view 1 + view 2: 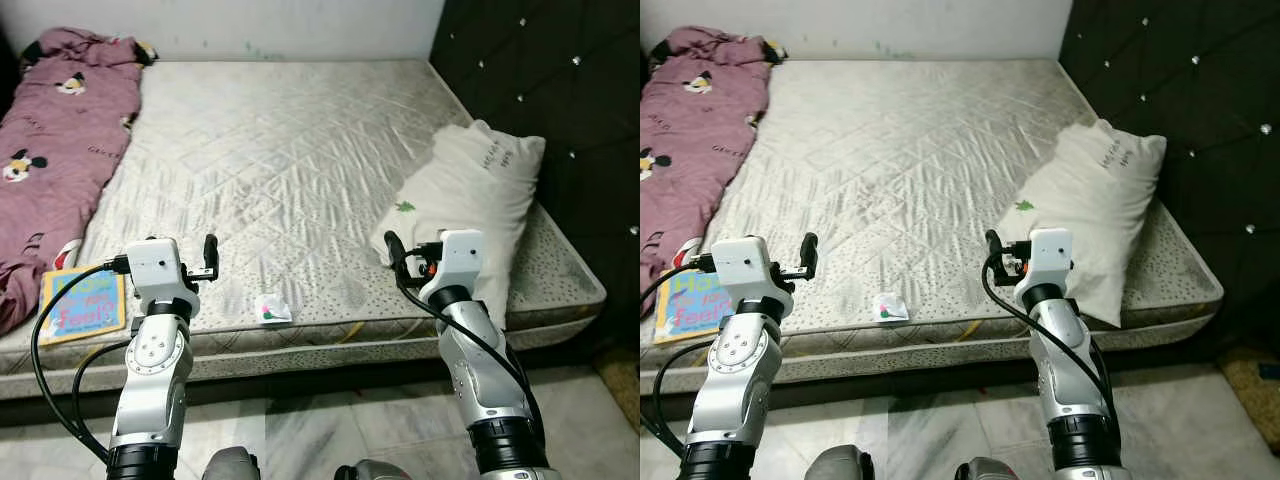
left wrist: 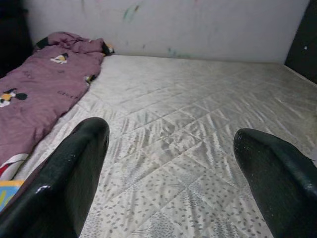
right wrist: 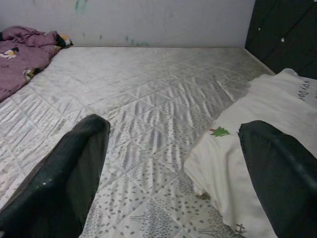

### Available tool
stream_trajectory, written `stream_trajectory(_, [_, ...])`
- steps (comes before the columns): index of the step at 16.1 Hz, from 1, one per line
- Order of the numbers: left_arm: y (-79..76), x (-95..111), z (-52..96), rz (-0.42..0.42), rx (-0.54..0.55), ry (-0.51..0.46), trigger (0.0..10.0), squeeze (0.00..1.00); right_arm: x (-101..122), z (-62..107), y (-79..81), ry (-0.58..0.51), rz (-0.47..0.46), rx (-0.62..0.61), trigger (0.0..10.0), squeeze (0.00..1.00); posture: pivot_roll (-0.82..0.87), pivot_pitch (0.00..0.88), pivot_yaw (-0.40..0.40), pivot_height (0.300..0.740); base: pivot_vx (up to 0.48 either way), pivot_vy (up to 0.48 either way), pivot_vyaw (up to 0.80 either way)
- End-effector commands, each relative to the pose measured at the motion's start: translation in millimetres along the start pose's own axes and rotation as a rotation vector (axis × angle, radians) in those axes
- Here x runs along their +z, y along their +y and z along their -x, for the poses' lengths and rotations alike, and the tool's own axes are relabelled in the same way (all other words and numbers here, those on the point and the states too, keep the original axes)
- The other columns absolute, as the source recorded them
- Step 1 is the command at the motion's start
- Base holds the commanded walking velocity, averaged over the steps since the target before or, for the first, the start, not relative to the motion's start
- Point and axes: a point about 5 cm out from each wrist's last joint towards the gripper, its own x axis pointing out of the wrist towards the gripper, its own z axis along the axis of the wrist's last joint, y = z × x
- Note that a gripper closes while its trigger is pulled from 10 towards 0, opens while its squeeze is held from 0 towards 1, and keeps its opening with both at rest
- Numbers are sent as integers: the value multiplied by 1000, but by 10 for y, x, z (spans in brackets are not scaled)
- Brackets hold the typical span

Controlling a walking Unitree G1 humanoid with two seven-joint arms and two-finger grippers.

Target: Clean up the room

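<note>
Left eye view: you had left gripper (image 1: 208, 258) and right gripper (image 1: 394, 252) spread wide, empty; reaching for wrapper (image 1: 272, 309) risked snagging mattress (image 1: 300, 150).

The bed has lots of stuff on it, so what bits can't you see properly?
- Book: left eye view, the cover words are too small to read, and the left arm's cable crosses it.
- Small wrapper: too small to tell what it is.
- Pillow: its near end sits behind the right gripper.
- Purple blanket: cut off by the picture's left edge.
</note>
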Motion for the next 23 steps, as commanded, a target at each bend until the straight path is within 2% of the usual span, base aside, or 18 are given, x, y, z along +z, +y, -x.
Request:
stream_trajectory(1, [-28, 36, -22, 5, -23, -16, 10000, 0, 33, -22, 0, -4, 4, 6, 10000, 0, 41, 0, -52, 740, 244, 0, 0])
stream_trajectory(14, [-50, 80, -59, 8, -40, -25, 10000, 0, 95, -76, 3, -11, 23, 28, 10000, 0, 38, 0, -54, 740, 294, 0, 0])
stream_trajectory(23, [-52, 70, -75, 16, -49, -14, 10000, 0, 92, -87, 8, -7, 15, 30, 10000, 0, 38, 0, -52, 740, 62, 0, 0])
